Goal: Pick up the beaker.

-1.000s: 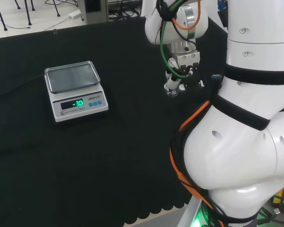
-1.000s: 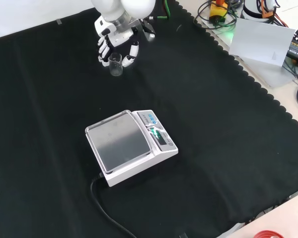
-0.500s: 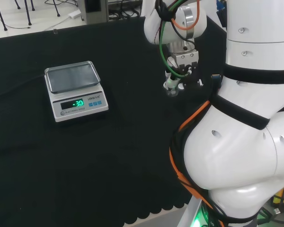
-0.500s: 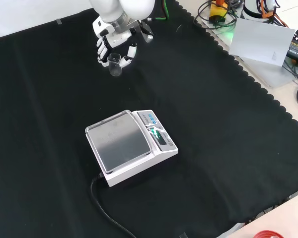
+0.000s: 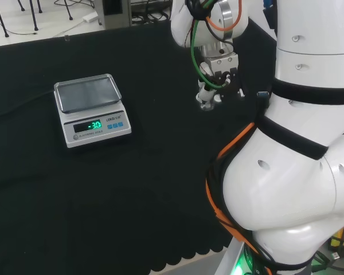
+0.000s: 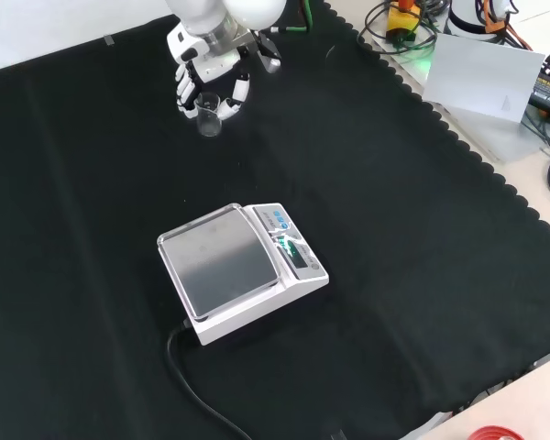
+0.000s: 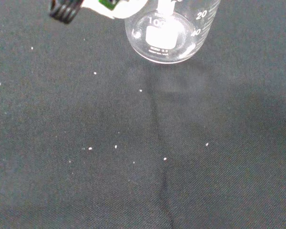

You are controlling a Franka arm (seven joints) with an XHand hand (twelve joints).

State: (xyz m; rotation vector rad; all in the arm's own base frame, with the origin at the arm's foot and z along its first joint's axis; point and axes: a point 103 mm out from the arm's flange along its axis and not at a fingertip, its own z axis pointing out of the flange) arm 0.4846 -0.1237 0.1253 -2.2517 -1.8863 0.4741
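- The hand (image 6: 202, 78) is near the top of the front view, left of centre, and hangs down from the white arm (image 6: 222, 14).
- Its fingers (image 6: 182, 87) are curled around a small clear beaker (image 6: 208, 114), with fingers on the left of the glass and the thumb on the right in that view.
- The beaker is upright between the fingers and thumb, with its mouth up and its base just below the fingertips.
- From the front view alone I cannot tell whether the base touches the black cloth (image 6: 394, 229).
- In the wrist view the round base of the beaker (image 7: 164, 40) is seen from above, with printed marks on its wall and a soft shadow on the cloth (image 7: 133, 157) under it, so the glass seems to be clear of the cloth.
- The beaker looks empty, as far as the clear glass lets me tell.
- In the head view the hand (image 5: 209, 91) is just left of the big white links of the arm (image 5: 298, 143), with green and orange cables above it.
- In that view the beaker is hard to make out among the fingers.
- A scale (image 6: 243, 270) with a steel tray stands near the middle of the cloth in the front view, well apart from the hand and beaker.
- In the head view the scale (image 5: 90, 109) sits at the left, its display lit green.
- A black cord (image 6: 197, 385) runs from the scale toward the lower edge of the front view.
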